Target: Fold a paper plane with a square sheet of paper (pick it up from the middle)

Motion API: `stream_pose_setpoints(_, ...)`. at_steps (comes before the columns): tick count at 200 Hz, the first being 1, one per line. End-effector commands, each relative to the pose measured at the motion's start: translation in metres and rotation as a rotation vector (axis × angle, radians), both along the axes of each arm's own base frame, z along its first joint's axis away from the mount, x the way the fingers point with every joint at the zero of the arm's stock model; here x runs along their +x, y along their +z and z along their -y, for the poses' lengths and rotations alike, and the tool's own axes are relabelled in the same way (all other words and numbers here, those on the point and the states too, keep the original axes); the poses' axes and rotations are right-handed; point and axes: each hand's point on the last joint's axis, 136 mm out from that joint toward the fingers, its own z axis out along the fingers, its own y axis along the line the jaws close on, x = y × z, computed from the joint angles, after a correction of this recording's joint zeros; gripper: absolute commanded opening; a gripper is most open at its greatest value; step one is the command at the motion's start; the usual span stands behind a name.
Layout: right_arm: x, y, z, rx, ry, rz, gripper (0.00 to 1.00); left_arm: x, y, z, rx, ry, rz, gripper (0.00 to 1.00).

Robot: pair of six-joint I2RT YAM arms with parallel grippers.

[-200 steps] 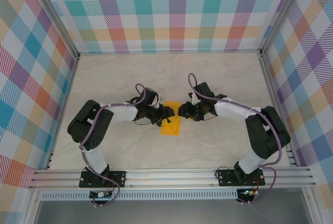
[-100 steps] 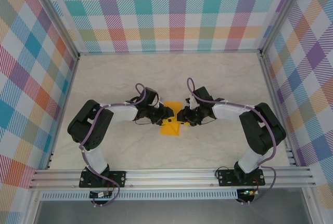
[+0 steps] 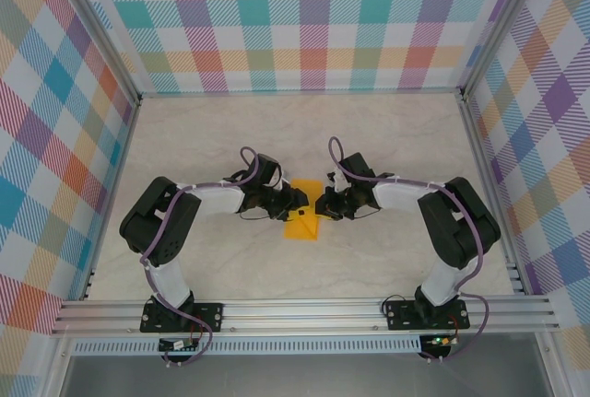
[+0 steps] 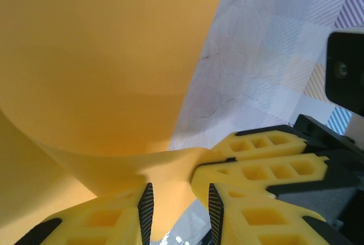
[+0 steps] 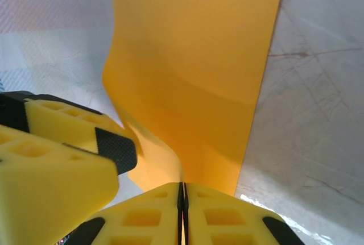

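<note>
The square sheet of paper [image 3: 302, 225] is orange-yellow and lies mid-table, a flap at its middle lifted between my two grippers. My left gripper [image 3: 297, 200] comes at it from the left and my right gripper [image 3: 323, 204] from the right. In the left wrist view the paper [image 4: 102, 57] curls down into the gap of the left gripper [image 4: 178, 199], whose jaws stand apart with table showing beside the flap. The right gripper's fingers [image 4: 261, 160] pinch the same flap there. In the right wrist view the right gripper [image 5: 182, 191] is shut on the paper [image 5: 193, 57], pads together.
The marble-patterned table [image 3: 387, 139] is walled by plaid panels on three sides. An aluminium rail [image 3: 304, 309] carrying both arm bases runs along the near edge. The left gripper's finger [image 5: 62, 137] sits close beside the right one.
My right gripper has slid a little left onto the paper's raised flap and closed on it. The left gripper's jaws have narrowed somewhat around the flap.
</note>
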Motion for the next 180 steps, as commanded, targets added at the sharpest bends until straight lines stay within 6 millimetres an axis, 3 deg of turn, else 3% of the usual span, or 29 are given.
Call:
stream_pose_setpoints(1, 0.009, 0.0, 0.0, -0.029, 0.006, 0.033, 0.11, 0.001, 0.016, 0.017, -0.081, -0.033, 0.022, 0.34)
stream_pose_setpoints(113, 0.011, -0.01, 0.0, -0.052, 0.025, 0.017, 0.12, -0.003, -0.004, 0.012, -0.025, -0.041, -0.015, 0.33)
stream_pose_setpoints(180, 0.004, -0.011, -0.001, -0.034, 0.036, -0.013, 0.12, -0.005, 0.022, 0.014, -0.07, -0.051, 0.038, 0.33)
